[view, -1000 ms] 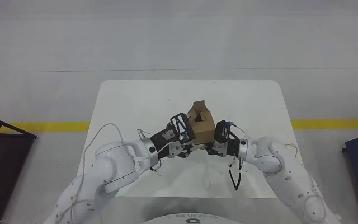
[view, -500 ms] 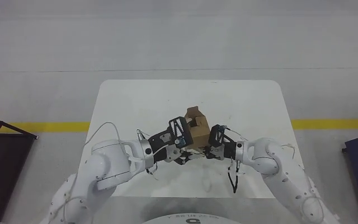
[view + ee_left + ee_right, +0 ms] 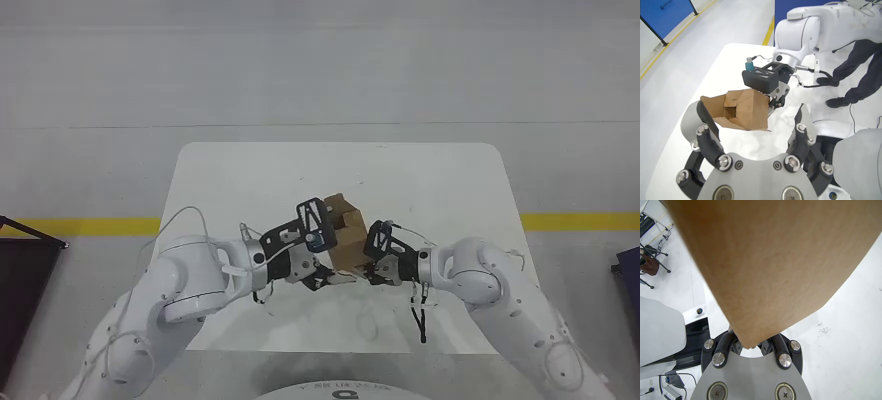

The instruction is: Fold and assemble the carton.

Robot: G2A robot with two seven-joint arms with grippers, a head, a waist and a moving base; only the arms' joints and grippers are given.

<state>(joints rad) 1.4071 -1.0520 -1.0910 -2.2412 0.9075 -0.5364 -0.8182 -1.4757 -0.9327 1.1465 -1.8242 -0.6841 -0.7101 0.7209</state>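
The carton point(image 3: 347, 232) sits mid-frame at the middle of the desk point(image 3: 440, 180), one edge pinched in your right hand point(image 3: 376, 262), its open mouth facing the far side of the desk, your left hand point(image 3: 751, 113) spread wide just beside it.

My arms point(image 3: 190, 290) wear glossy white shells; black cables point(image 3: 817, 72) trail at wrists; left tool point(image 3: 751, 106): silver plate, black fingers point(image 3: 706, 117), screws.
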